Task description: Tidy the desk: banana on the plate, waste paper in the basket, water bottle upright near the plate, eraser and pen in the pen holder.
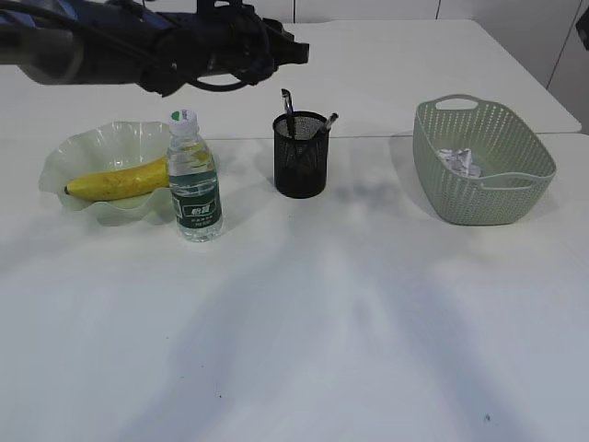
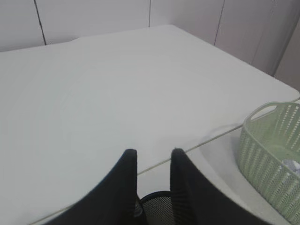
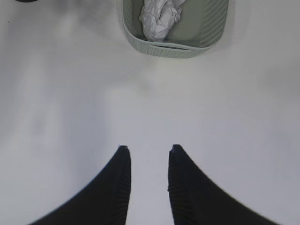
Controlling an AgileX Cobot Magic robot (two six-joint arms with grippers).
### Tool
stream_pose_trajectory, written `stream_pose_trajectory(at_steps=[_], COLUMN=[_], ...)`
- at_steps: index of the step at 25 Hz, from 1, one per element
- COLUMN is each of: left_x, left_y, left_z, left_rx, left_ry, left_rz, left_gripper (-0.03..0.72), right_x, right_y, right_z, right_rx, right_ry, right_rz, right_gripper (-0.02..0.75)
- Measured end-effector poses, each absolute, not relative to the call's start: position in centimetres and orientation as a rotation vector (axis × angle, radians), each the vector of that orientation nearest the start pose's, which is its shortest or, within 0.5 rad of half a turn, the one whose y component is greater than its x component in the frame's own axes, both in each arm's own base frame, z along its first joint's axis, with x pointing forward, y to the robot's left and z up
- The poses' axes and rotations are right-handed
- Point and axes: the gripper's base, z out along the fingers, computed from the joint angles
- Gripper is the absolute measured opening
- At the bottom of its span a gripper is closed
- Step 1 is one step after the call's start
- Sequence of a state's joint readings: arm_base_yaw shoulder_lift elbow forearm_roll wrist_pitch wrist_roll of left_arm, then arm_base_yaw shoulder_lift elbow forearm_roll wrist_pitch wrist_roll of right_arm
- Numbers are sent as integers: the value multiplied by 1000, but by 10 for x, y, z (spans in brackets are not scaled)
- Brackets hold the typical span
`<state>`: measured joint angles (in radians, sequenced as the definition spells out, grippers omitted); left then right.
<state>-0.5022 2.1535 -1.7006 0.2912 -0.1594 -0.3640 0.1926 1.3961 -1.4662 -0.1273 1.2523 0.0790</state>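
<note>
Left wrist view: left tool (image 2: 150, 157) empty, jaws narrowly apart, above the mesh pen holder (image 2: 157, 208) holding pens. Right tool (image 3: 147, 152) likewise empty, narrow; ahead, crumpled paper (image 3: 158, 18) in basket (image 3: 164, 47). Banana (image 1: 115, 182) on plate (image 1: 78, 147), bottle (image 1: 193, 180) upright beside it

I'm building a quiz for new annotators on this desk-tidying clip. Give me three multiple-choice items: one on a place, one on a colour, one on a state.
1. Where is the banana?
A. in the basket
B. on the plate
C. bare on the table

2. What colour is the pen holder?
A. black
B. white
C. green

3. How does the water bottle stand?
A. lying on its side
B. upside down
C. upright

Key:
1 B, it lies across the pale green plate.
2 A, dark mesh shows in the exterior view.
3 C, its cap points up, just in front of the plate's right edge.
</note>
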Motion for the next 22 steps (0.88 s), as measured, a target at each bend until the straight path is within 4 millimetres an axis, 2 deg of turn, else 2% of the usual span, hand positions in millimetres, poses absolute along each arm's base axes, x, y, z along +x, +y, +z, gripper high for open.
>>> stream_pose_trajectory(at_steps=[6,10,15,18,22], left_x=[432,410,390,386,383], left_y=[-234,-211,-177,-152,-106], left_z=[289,313,337,346,360], left_rx=[324,288,216,142,4], left_ry=[1953,2135,2289,2351,2378], left_rz=[-395,-293,-189,-139,-80], left_gripper=[167,168,194,265,333], right_x=[272,272,271,271,273], right_y=[42,42,47,47,41], right_z=[389,389,388,388,388], right_rx=[-174,-198,-223,-226,-235], right_ry=[2647,2646,2652,2642,2632], right_rz=[-87,-86,-19,-15,-112], right_gripper=[212,212,212,214,226])
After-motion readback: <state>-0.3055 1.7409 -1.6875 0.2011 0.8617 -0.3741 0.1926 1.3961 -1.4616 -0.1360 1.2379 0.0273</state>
